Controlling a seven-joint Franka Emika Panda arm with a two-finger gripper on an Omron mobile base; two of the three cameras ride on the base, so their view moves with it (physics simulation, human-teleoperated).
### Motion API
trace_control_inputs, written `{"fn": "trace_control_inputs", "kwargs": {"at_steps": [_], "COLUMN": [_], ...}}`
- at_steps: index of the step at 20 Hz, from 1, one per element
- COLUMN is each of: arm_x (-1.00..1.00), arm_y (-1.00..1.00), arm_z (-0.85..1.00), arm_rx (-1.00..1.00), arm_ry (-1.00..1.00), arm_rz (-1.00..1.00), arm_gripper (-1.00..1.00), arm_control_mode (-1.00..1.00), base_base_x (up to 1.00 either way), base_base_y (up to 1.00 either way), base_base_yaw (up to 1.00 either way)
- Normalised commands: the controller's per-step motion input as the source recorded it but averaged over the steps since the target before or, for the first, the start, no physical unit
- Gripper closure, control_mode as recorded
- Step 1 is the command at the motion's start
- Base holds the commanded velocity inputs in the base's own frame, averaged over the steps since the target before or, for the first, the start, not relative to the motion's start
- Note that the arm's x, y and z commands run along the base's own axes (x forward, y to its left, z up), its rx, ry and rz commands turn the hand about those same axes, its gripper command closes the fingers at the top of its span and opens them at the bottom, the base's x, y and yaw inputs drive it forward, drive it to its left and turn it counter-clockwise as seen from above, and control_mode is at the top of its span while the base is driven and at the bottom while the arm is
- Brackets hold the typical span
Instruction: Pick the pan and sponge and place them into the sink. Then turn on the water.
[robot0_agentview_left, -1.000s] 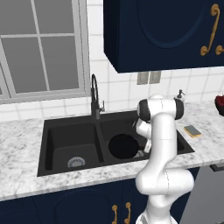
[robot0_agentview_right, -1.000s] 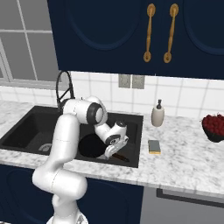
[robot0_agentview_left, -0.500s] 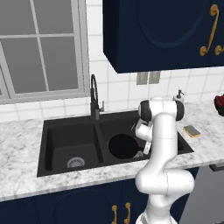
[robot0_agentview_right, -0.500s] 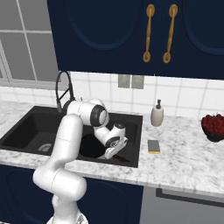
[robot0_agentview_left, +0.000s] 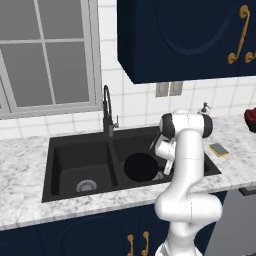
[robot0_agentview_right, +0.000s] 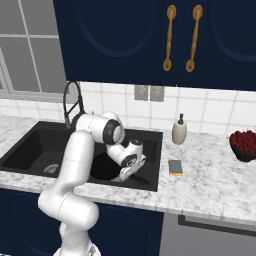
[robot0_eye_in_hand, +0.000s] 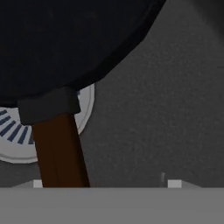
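Observation:
The black pan (robot0_agentview_left: 141, 166) lies in the right basin of the black sink (robot0_agentview_left: 75, 160), over the silver drain (robot0_eye_in_hand: 13, 144). Its brown handle (robot0_eye_in_hand: 59, 148) points toward the hand. My gripper (robot0_eye_in_hand: 106, 183) hangs low in that basin just above the handle, jaws wide apart, so it is open. The handle runs between the fingertips (robot0_eye_in_hand: 174, 183) near the left one, with a wide gap to the right one. My gripper (robot0_agentview_right: 127, 172) sits at the pan's right edge. The yellow sponge (robot0_agentview_right: 175, 167) rests on the counter right of the sink. The faucet (robot0_agentview_left: 107, 110) stands behind the divider, dry.
A cream soap dispenser (robot0_agentview_right: 179, 131) stands at the wall behind the sponge. A dark bowl of red fruit (robot0_agentview_right: 244, 144) sits at the far right of the marble counter. Navy cabinets hang overhead. The left basin (robot0_agentview_right: 40, 145) holds nothing but its drain.
The jaws are still wide open around the pan's handle. The pan stays in the right basin; the arm has barely moved.

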Motion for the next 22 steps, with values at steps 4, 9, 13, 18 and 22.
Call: {"fn": "trace_control_inputs", "kwargs": {"at_steps": [4, 9, 13, 18, 22], "arm_x": [0.18, 0.05, -0.01, -0.23, -0.43], "arm_y": [0.00, 0.04, 0.02, 0.00, 0.04], "arm_z": [0.88, 0.70, 0.89, 0.80, 0.53], "arm_rx": [0.00, -0.02, -0.02, -0.01, 0.00], "arm_ry": [0.11, 0.08, 0.00, -0.07, -0.09], "arm_rz": [0.02, 0.01, 0.00, -0.07, -0.29], "arm_gripper": [-1.00, -1.00, -1.00, -1.00, -1.00], "arm_control_mode": [-1.00, -1.00, -1.00, -1.00, -1.00], "base_base_x": [0.00, 0.00, 0.00, 0.00, 0.00], "base_base_y": [0.00, 0.00, 0.00, 0.00, 0.00], "base_base_yaw": [0.00, 0.00, 0.00, 0.00, 0.00]}}
